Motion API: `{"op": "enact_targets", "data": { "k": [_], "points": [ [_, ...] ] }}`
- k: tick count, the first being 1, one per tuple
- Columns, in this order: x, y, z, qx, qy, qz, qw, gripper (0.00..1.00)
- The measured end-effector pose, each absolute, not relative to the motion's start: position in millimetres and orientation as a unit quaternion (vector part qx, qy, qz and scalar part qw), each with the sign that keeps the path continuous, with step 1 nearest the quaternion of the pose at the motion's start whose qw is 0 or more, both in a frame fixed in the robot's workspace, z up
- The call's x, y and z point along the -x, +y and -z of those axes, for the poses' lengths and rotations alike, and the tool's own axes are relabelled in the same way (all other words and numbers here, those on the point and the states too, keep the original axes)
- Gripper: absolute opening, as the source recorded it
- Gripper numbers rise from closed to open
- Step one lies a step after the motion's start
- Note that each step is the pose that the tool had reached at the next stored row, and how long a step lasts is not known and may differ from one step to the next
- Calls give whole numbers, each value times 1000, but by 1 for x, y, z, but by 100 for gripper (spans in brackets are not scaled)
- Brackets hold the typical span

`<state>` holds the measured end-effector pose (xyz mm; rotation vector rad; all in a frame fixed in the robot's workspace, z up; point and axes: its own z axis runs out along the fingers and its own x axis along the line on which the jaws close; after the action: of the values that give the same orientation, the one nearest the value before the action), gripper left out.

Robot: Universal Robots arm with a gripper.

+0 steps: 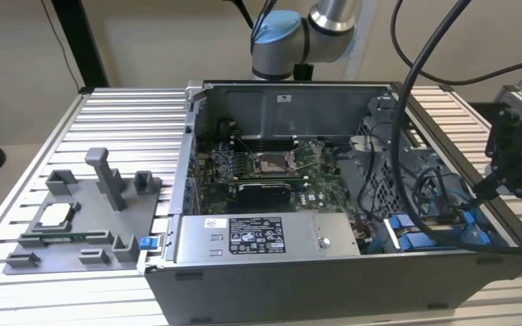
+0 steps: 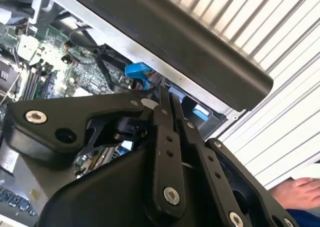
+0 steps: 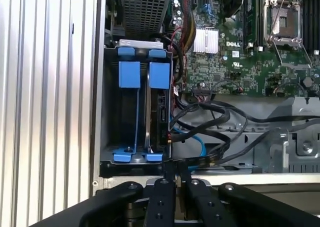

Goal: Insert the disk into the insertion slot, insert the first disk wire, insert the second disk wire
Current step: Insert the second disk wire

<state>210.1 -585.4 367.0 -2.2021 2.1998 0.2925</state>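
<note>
Hand (image 3: 175,169) closed, a black disk cable held in it, poised at case rim (image 3: 250,179) by slotted disk (image 3: 160,112); loose black cables (image 3: 215,121) could snag any advance.

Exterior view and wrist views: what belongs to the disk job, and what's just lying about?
Job: disk, insertion slot, blue wire, gripper.
Lying about: grey parts tray, power-supply box, motherboard.

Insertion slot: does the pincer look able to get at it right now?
Probably yes. In the first wrist view the shut pincer hangs by the case wall next to the insertion slot, whose top lies open. The cables run beside the slot on the motherboard side, not across it.
</note>
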Motion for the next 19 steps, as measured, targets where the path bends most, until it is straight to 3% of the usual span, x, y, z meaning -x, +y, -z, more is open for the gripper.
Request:
{"op": "enact_targets", "data": {
  "k": [4, 5, 11, 17, 19],
  "points": [
    [-211, -589, -367, 703, 704, -103, -2, 0],
    [-211, -589, -367, 703, 704, -105, -4, 100],
    [-214, -592, -364, 702, 703, -110, -7, 100],
    [-218, -592, -362, 702, 701, -126, 4, 100],
    [-219, -594, -361, 701, 701, -129, 2, 100]
  ]
}}
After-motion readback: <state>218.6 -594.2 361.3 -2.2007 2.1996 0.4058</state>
